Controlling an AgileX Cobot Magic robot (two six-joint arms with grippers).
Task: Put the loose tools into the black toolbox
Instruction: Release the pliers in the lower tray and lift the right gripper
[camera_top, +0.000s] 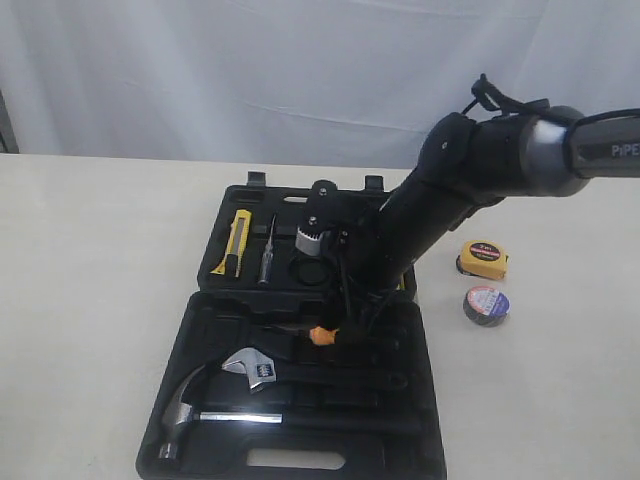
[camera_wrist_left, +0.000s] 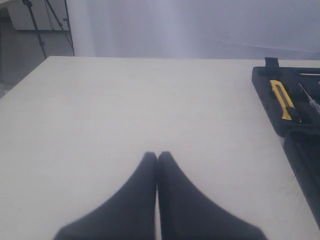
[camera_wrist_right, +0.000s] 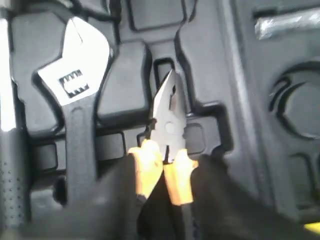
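Observation:
My right gripper (camera_wrist_right: 164, 172) is closing on the orange-and-black handles of the pliers (camera_wrist_right: 167, 117), whose steel nose points into a moulded slot of the black toolbox (camera_top: 215, 330). In the exterior view the pliers (camera_top: 321, 336) show as an orange spot under the right arm, over the middle of the box. The yellow-black utility knife (camera_top: 232, 243) lies in the lid half. On the table right of the box sit the yellow tape measure (camera_top: 484, 259) and the dark tape roll (camera_top: 486, 305). My left gripper (camera_wrist_left: 157, 156) is shut and empty, over bare table left of the box.
A steel hammer (camera_top: 185, 412) and an adjustable wrench (camera_top: 256, 368) lie in the toolbox's near half; the wrench (camera_wrist_right: 75, 75) is right beside the pliers. A screwdriver (camera_top: 267, 250) rests in the lid next to the knife. A white curtain hangs behind the pale table (camera_top: 90, 300).

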